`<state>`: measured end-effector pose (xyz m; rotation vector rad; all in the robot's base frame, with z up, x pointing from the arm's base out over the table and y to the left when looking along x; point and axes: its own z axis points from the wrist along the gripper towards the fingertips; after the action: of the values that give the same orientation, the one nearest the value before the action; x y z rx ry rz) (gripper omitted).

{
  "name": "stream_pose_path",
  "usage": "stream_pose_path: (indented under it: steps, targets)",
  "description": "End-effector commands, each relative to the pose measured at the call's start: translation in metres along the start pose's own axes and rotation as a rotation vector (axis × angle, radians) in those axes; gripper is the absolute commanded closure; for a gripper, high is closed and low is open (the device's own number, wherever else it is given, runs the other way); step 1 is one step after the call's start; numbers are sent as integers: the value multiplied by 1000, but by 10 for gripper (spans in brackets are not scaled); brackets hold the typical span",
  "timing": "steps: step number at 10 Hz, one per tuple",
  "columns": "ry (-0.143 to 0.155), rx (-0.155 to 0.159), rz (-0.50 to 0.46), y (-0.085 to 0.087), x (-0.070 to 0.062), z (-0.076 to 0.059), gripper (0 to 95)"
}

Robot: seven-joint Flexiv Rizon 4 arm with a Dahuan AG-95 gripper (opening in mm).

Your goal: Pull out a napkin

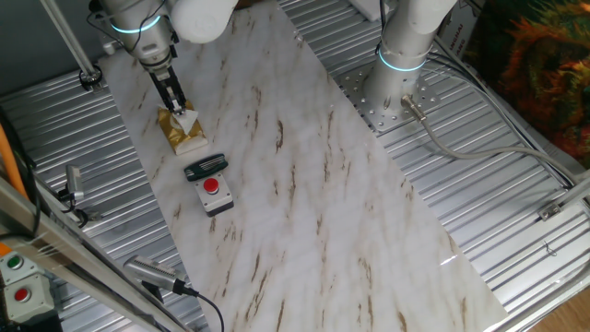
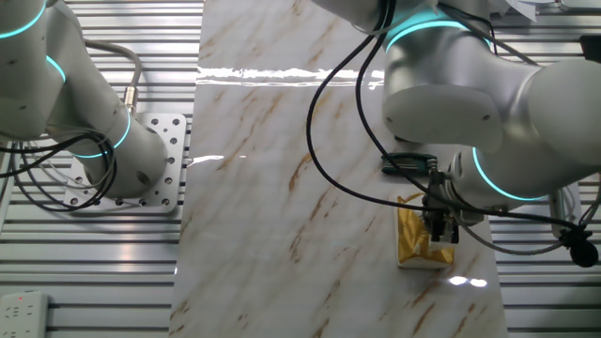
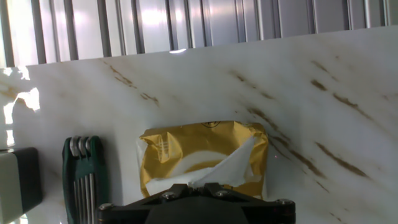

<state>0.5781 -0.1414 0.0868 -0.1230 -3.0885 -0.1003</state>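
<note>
Close to the lens in one fixed view sit grey buttons boxes and cables at the tabletop's (image 1: pixel 304 184) edge; farther off a red-button box (image 1: pixel 214 194) and a dark tool (image 1: pixel 205 168) lie near the golden packet (image 1: pixel 178 132), where the pincer (image 1: pixel 178 108) meets a white tuft of napkin (image 1: pixel 188 120).

From the other fixed view, the pincer (image 2: pixel 439 232) stands over the packet (image 2: pixel 416 237), its fingers narrow; the napkin itself hardly shows.

Hand view: the pincer's black body fills the bottom edge, its fingertips hidden, so I cannot tell for sure that they pinch the napkin (image 3: pixel 233 165), which rises from the packet's (image 3: pixel 199 149) slot toward them. A green hex-key set (image 3: pixel 86 177) lies just beside.

To pull well, I judge a firm pinch on the tuft and a straight, steady lift is best, lest the light packet ride up too.
</note>
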Motion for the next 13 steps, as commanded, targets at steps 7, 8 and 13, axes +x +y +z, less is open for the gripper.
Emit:
stream_pose_path:
  steps: [7, 8, 13]
  targets:
    - [11, -3, -8, -1, 16, -24, 950]
    - [11, -2, -9, 0, 17, -26, 950]
    - [22, -1, -23, -4, 32, -43, 950]
